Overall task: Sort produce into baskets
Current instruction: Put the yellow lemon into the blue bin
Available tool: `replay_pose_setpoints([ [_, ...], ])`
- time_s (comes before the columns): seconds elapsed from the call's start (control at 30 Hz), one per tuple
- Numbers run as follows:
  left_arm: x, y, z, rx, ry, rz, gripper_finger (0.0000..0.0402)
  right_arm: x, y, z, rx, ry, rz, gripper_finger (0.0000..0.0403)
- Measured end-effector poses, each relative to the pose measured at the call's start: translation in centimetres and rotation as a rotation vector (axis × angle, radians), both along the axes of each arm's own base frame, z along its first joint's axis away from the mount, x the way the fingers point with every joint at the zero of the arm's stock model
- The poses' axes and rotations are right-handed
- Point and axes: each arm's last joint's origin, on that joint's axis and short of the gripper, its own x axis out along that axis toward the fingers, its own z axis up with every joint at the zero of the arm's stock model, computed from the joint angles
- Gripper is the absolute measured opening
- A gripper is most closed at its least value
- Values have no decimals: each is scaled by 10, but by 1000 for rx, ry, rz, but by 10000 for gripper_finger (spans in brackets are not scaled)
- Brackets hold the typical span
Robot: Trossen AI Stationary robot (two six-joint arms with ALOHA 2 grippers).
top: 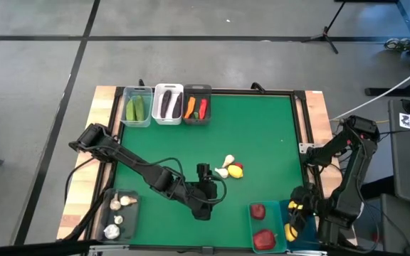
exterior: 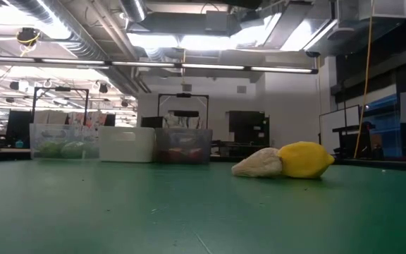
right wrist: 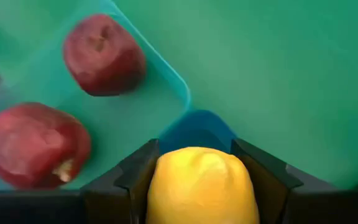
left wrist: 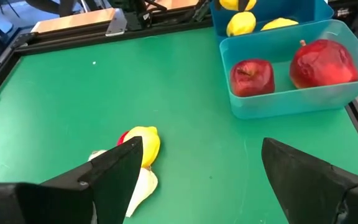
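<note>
Your right tool (right wrist: pixel 201 180) grips a lemon (right wrist: pixel 201 186) above the teal bins (top: pixel 288 238); released off-centre, it could land among the apples (left wrist: pixel 252 76). Farther in, your left tool (left wrist: pixel 194 177), open, holds still well above the desk, short of the loose lemon (top: pixel 236 170) beside garlic (top: pixel 226 161). No readable writing.

a robotics lab or workshop. the low view shows an open industrial ceiling with exposed ducts (exterior: pixel 62 28), pipes and long strip lights (exterior: pixel 189 65), plus dark equipment racks (exterior: pixel 249 130) behind. from above, a green-topped work table (top: pixel 262 128) stands on bare concrete floor marked with dark tape lines (top: pixel 77 60), beside a tripod stand (top: pixel 326 32) and loose cables.
</note>
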Motion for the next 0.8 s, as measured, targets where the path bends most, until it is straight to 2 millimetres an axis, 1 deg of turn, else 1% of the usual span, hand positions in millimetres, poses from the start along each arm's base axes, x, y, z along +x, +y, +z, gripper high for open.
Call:
replay_pose_setpoints([
  [0.13, 0, 0, 0, -1, 1, 2, 324, -2, 1, -1, 23, 72, 1, 190],
  [0.37, 0, 0, 0, -17, 0, 13, 324, 0, 8, -6, 52, 75, -4, 195],
  [0.43, 0, 0, 0, -17, 1, 14, 324, 1, 10, -8, 59, 82, 4, 208],
  [0.67, 4, 9, -2, -23, 14, 23, 324, 1, 13, -13, 46, 95, 6, 276],
  [0.8, 10, 22, -4, -41, 15, 20, 324, 1, 13, -13, 45, 95, 8, 293],
])
